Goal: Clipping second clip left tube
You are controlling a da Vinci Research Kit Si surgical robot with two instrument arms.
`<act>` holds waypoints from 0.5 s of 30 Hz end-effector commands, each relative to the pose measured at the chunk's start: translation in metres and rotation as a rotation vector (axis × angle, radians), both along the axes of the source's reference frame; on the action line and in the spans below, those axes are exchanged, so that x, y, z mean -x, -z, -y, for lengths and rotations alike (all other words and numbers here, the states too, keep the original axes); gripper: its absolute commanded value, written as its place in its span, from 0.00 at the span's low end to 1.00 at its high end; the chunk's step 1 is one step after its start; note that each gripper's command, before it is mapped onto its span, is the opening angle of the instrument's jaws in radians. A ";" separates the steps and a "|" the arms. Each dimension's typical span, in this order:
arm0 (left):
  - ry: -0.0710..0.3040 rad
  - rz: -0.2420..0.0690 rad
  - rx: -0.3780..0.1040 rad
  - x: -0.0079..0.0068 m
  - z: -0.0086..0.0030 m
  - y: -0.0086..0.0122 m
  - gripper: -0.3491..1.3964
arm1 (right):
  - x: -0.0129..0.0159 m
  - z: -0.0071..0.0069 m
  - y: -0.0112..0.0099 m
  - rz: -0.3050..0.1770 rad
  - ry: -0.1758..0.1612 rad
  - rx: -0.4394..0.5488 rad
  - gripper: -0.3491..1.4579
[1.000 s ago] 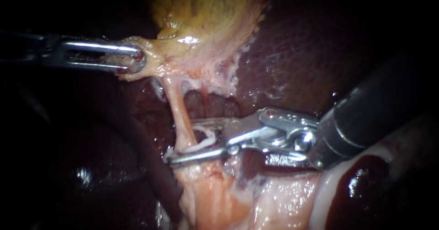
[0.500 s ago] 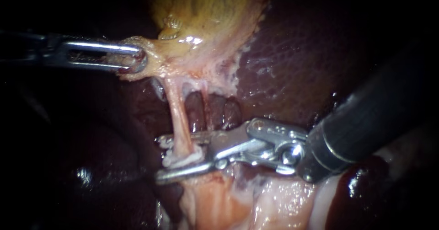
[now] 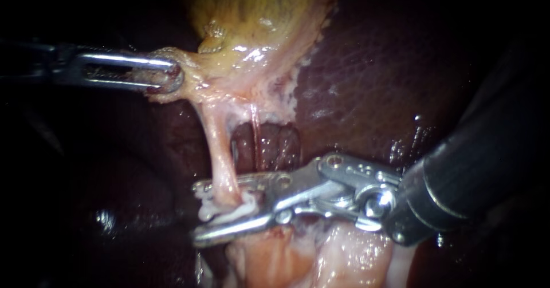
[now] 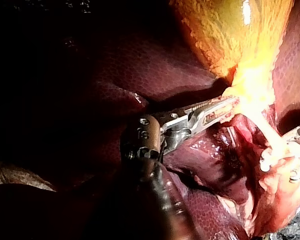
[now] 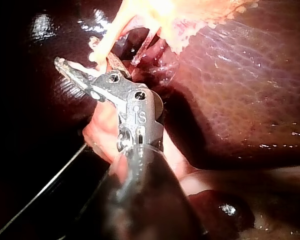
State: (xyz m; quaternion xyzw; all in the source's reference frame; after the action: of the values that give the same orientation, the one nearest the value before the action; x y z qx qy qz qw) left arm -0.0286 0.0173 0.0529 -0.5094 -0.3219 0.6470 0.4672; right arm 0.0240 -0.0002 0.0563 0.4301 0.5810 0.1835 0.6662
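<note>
The right instrument (image 3: 197, 210) has slid mainly toward 6 o'clock since a second ago. Its tips, which then ended at the left tube (image 3: 217, 145), now reach past it. Its jaws stand spread, one above and one below, and the tube runs down through the gap between them. A white strip (image 3: 235, 210) lies in that gap against the tube; I cannot tell whether it is a clip or tissue. The right wrist view shows the same instrument (image 5: 85, 65) with the pale tube (image 5: 107, 40) coming down into the opening.

The left instrument (image 3: 169, 76), entering from 9 o'clock, has its jaws pressed together on the pale lower edge of the gallbladder (image 3: 258, 13). The left wrist view shows that instrument (image 4: 227, 106) pinching the yellow tissue.

The left tube hangs from that gripped edge near the centre and runs toward 6 o'clock. The gallbladder fills 12 o'clock. The dark liver (image 3: 372, 76) lies behind, toward 3 o'clock.
</note>
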 end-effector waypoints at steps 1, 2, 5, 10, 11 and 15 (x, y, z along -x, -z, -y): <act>0.000 0.000 0.000 0.0000 0.0000 0.0000 0.00 | 0.0002 0.0000 -0.0002 0.001 -0.001 0.001 0.43; 0.000 0.000 0.000 0.0000 0.0000 0.0000 0.00 | 0.0003 -0.0001 -0.0003 0.001 -0.001 0.001 0.41; 0.000 0.000 0.000 0.0000 0.0000 0.0000 0.00 | 0.0006 -0.0001 -0.0004 0.010 0.000 -0.021 0.37; 0.000 0.000 0.000 0.0001 0.0000 0.0000 0.00 | 0.0009 -0.0001 -0.0004 0.024 0.002 -0.060 0.28; 0.000 0.000 0.000 0.0001 0.0000 0.0000 0.00 | 0.0010 -0.0001 -0.0004 0.026 0.003 -0.065 0.26; 0.001 0.000 0.000 0.0001 0.0000 0.0000 0.00 | 0.0010 -0.0001 -0.0004 0.027 0.001 -0.065 0.17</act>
State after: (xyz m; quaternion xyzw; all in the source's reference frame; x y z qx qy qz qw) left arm -0.0287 0.0174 0.0529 -0.5097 -0.3220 0.6469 0.4669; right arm 0.0230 -0.0001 0.0567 0.4493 0.5653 0.2079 0.6598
